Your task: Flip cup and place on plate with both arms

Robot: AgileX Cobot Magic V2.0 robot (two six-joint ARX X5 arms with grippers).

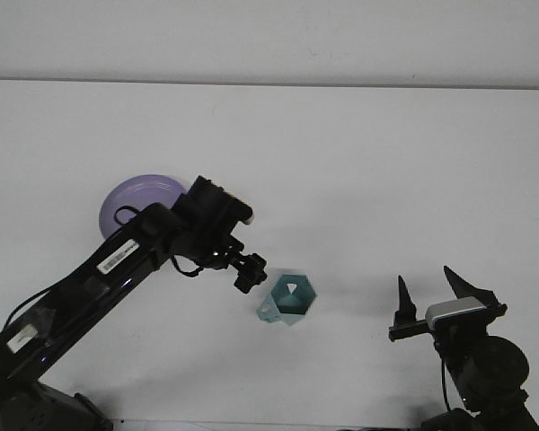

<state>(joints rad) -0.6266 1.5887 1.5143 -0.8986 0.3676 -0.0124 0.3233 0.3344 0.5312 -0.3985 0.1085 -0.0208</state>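
Cup [288,300] on worktop [359,162], beside left pincer [251,271], grip unclear; right pincer [427,296] spread, apart; plate [130,199] behind.

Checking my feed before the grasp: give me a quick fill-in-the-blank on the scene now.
1. The left gripper is just left of the teal ____.
2. The purple plate is partly hidden by the ____ arm.
3. The right gripper has its fingers ____.
4. The cup sits on the ____.

Missing: cup; left; open; table
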